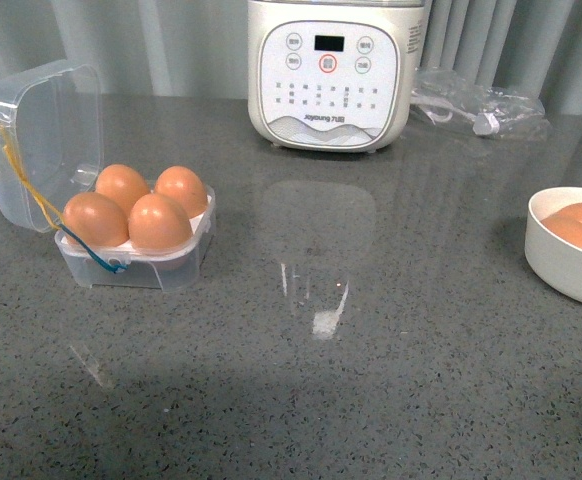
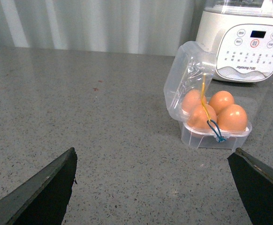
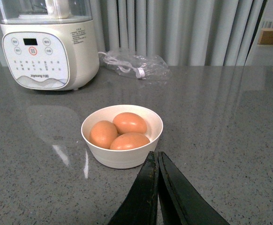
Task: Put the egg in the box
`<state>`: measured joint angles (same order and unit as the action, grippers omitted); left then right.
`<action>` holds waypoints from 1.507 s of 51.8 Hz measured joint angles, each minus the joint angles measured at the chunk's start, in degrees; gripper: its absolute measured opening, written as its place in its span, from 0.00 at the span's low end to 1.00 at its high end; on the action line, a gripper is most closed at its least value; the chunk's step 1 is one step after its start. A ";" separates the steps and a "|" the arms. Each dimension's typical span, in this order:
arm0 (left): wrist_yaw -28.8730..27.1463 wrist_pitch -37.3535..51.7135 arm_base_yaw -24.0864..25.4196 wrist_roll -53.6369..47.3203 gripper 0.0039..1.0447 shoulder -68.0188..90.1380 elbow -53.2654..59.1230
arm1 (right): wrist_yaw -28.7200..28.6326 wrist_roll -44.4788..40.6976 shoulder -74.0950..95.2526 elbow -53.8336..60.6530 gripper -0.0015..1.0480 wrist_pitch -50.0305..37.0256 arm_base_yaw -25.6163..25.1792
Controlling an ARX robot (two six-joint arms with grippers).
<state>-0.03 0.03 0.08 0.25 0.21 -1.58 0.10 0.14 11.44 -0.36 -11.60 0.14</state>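
The box [image 1: 136,268] stands at the table's left with its clear lid [image 1: 46,130] swung open, a yellow and a blue cord hanging at its front. Several orange-brown eggs [image 1: 159,222] fill its white tray; all look alike, so I cannot single out the egg of the task. In the left wrist view the box [image 2: 211,138] and its eggs [image 2: 232,117] lie ahead of my open left gripper [image 2: 154,151], which holds nothing. My right gripper [image 3: 156,153] is shut and empty, just short of a white bowl [image 3: 122,159] with three eggs [image 3: 129,123]. Neither arm shows in the front view.
A white electric cooker [image 1: 326,70] stands at the back centre. A clear plastic bag with a cable [image 1: 476,105] lies to its right. The white bowl [image 1: 561,265] sits at the right edge of the grey speckled table.
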 joint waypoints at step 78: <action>-1.73 -2.93 0.26 2.21 0.94 1.07 -0.72 | -0.02 -0.02 -11.19 -0.02 0.93 11.56 0.00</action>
<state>-1.76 -2.90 0.34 2.46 1.28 -2.31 0.08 0.12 0.25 -0.38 -0.03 0.14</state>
